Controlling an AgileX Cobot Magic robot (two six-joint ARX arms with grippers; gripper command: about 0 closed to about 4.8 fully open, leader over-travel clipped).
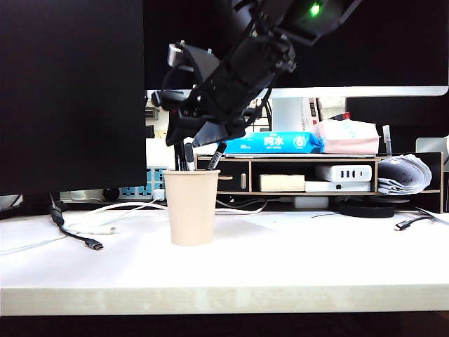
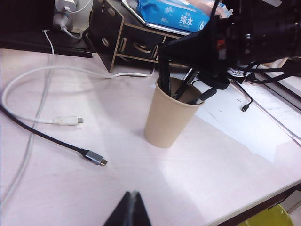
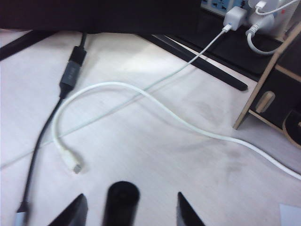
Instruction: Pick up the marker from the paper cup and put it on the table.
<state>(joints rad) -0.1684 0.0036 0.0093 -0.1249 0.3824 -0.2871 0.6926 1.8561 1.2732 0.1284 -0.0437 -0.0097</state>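
Observation:
The paper cup (image 1: 191, 207) stands upright on the white table (image 1: 302, 260), with black markers sticking out of its rim (image 2: 186, 84). My right gripper (image 1: 200, 140) hangs just over the cup and is open. In the right wrist view the thick black round end of the marker (image 3: 121, 200) rises between the right gripper's (image 3: 129, 209) spread fingers, touching neither. I cannot tell the other markers apart under the arm. My left gripper (image 2: 133, 194) is shut and empty, hovering over the table short of the cup (image 2: 169, 115).
A white cable (image 1: 105, 229) and a black cable (image 1: 77, 237) lie on the table left of the cup. Behind it are a large dark monitor (image 1: 70, 91) and a black-and-wood riser shelf (image 1: 309, 175) with a blue tissue pack (image 1: 277, 142).

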